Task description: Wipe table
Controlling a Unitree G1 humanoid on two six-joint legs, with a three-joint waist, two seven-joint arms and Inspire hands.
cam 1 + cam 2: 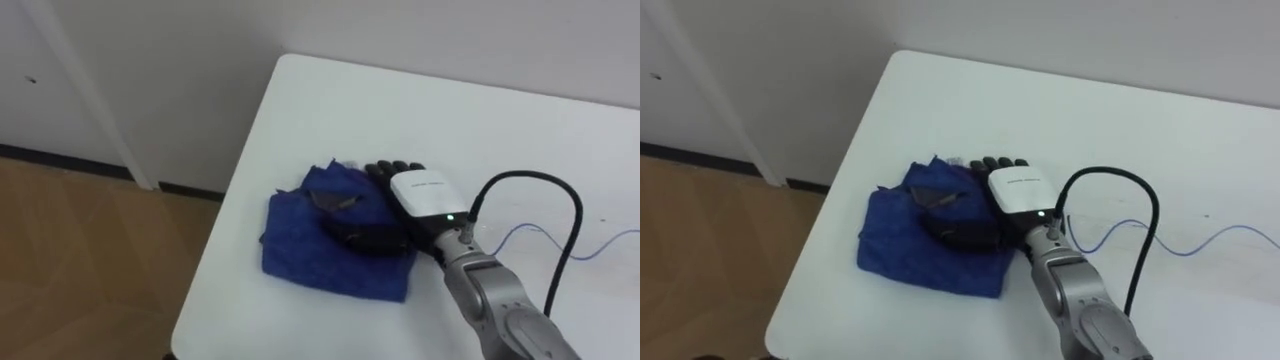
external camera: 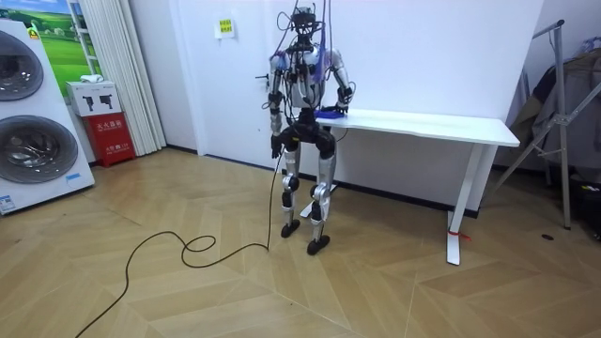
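Where the flat white tabletop [image 1: 400, 110] comes to its near left corner, a crumpled dark blue cloth [image 1: 310, 245] lies bunched up, close to the edge. Nothing else sits beside the cloth. A thin blue thread [image 1: 522, 229] curls on the tabletop well off to the right. Past the edge are a brown wooden floor [image 1: 90, 260] and a white wall.

The right hand [image 1: 420, 195] lies palm down on the right side of the cloth. Its dark fingers [image 1: 395, 168] are straight and side by side, and the thumb points out across the cloth.

In the room view the robot stands upright at the table's end. The left hand [image 2: 275, 143] hangs by its side, and I cannot tell how it is held. A big white washing machine [image 2: 33, 122] and a small red box [image 2: 111, 136] stand far off.
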